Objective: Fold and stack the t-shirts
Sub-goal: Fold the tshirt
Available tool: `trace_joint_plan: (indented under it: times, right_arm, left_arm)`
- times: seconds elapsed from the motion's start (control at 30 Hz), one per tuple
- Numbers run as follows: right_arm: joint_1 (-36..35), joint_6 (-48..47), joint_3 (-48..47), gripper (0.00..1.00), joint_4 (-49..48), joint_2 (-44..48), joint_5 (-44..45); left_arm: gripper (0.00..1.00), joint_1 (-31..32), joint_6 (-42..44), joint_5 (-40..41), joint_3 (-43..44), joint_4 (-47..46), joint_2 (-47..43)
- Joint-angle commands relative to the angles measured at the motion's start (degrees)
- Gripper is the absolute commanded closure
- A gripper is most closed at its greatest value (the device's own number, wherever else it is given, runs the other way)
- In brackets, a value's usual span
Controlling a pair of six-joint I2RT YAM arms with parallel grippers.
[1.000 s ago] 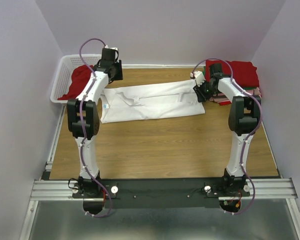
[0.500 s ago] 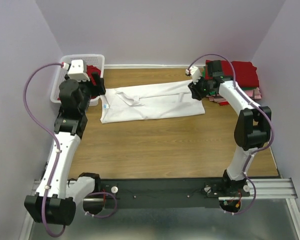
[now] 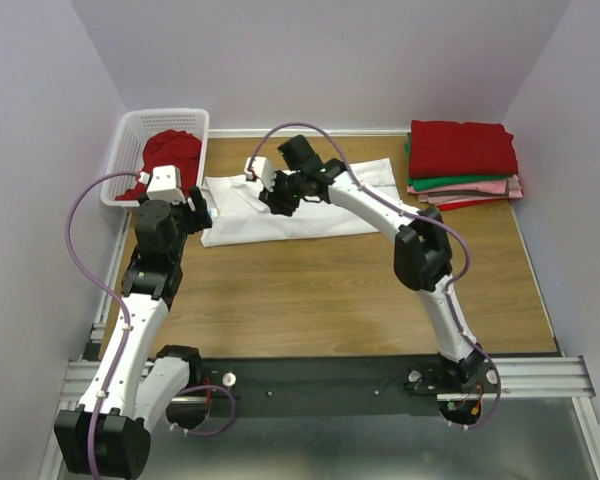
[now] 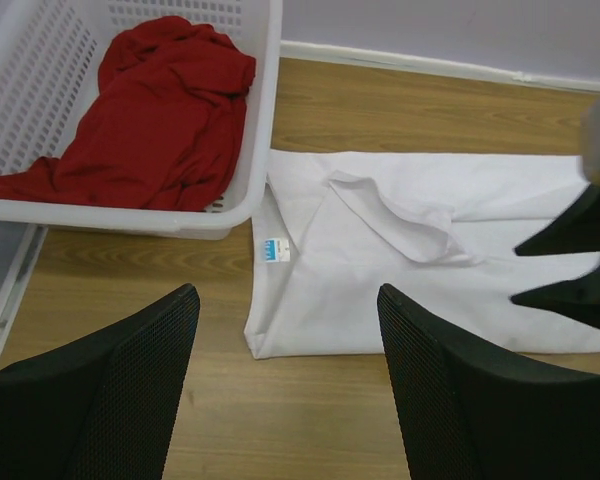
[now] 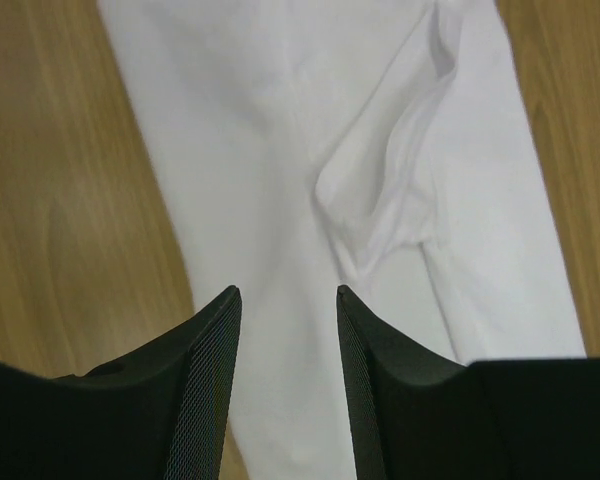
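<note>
A plain white t-shirt [image 3: 325, 210] lies flat across the back of the table, folded into a long strip. Its blue neck label [image 4: 272, 248] is at the left end. My left gripper [image 3: 196, 209] hovers open just short of the shirt's near-left corner [image 4: 265, 345], holding nothing. My right gripper [image 3: 279, 196] hangs open over the left part of the shirt, beside the folded-in sleeve [image 5: 380, 200], with only cloth showing below its jaws. More t-shirts, red, green and pink, sit folded in a stack [image 3: 463, 160] at the back right. A crumpled red t-shirt [image 4: 150, 110] lies in the basket.
The white lattice basket [image 3: 128, 143] stands at the back left, its near wall [image 4: 130, 215] close to the left gripper. Grey walls close in the table on three sides. The right arm reaches across the shirt from the right side.
The right arm swung from the shirt's right end to over its left part. The left arm drew back from the basket to the shirt's near-left corner and its jaws widened.
</note>
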State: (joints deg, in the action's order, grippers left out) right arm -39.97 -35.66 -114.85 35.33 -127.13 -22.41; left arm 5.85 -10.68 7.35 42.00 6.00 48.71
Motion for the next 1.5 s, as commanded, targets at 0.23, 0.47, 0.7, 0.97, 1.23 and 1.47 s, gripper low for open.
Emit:
trace_joint_plan:
  times: [0.23,0.47,0.7,0.97,1.23,1.47]
  right_arm:
    - [-5.2,7.0,-15.2,0.49,-6.7,-17.1,22.1]
    - [-5.5,8.1,-15.2,0.57,-9.8,-18.7,29.8]
    - [-5.4,12.2,-16.2,0.71,-12.4,-18.2,33.7]
    - [-3.1,19.5,-14.4,0.65,-14.1,-17.8,37.4]
    - [-0.4,23.1,-12.6,0.53,-14.2,-16.4,37.1]
    - [3.5,23.4,-10.0,0.54,-14.1,-13.4,34.9]
  left_arm:
    - [0.20,-0.1,0.2,5.2,0.5,-3.0,-3.1]
    - [0.20,-0.1,0.2,3.9,0.6,-3.3,-3.0]
    - [0.20,-0.1,0.2,3.5,0.5,-3.5,-3.1]
    - [0.20,-0.1,0.3,3.6,0.5,-3.4,-2.9]
    - [0.20,-0.1,0.3,3.8,0.5,-3.5,-2.7]
    - [0.19,-0.1,0.1,2.4,0.2,-4.0,-2.4]
